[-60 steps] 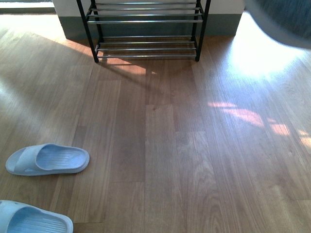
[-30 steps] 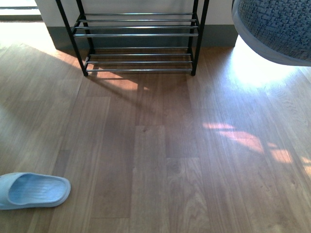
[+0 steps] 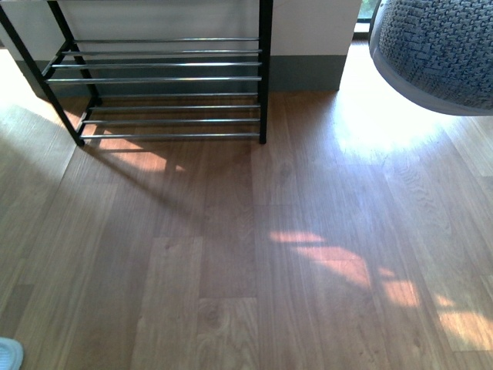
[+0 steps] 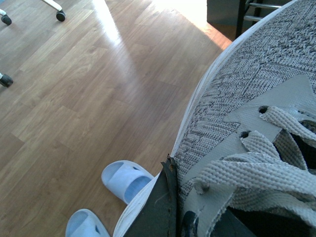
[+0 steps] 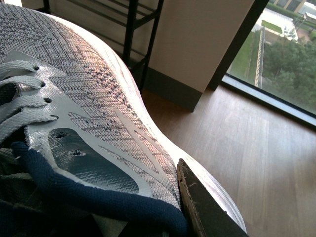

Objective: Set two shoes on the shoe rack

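Note:
The shoe rack, a black frame with silver bars, stands against the wall at the far left. The toe of the right grey sneaker hangs in the top right corner of the front view. In the right wrist view my right gripper is shut on this sneaker, with one dark finger pressed against its outer side. My left gripper is shut on the left grey sneaker; a dark finger lies along its white sole. Neither arm shows in the front view.
Wooden floor with sun patches stretches in front of the rack. A sliver of pale blue slipper shows at the near left corner; two slippers lie below the left sneaker. Chair casters stand further off. A window is right of the rack.
The front view has shifted: the rack has slid left and lower in the picture and looks closer. The blue slippers have nearly left the frame. The sneaker toe shows more at top right.

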Motion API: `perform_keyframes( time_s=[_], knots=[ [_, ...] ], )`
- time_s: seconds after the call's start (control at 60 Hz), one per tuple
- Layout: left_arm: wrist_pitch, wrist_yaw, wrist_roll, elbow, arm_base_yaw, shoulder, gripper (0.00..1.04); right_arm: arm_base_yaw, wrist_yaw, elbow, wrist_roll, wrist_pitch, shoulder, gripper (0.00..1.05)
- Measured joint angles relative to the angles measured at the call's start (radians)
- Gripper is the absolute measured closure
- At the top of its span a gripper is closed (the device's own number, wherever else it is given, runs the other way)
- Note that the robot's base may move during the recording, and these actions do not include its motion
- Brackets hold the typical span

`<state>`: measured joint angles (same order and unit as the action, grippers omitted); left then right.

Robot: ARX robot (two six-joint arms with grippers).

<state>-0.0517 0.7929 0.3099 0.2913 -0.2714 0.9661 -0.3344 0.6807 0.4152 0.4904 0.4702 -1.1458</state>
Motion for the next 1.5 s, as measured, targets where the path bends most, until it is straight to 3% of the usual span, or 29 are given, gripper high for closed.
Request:
perform_keyframes(
  time_s=[1.5],
  knots=[
    [0.000,0.008,0.000,-0.002,0.002,0.001,1.03,0.006,0.005,-0.002,0.000,0.000,-0.002,1.03]
  ],
)
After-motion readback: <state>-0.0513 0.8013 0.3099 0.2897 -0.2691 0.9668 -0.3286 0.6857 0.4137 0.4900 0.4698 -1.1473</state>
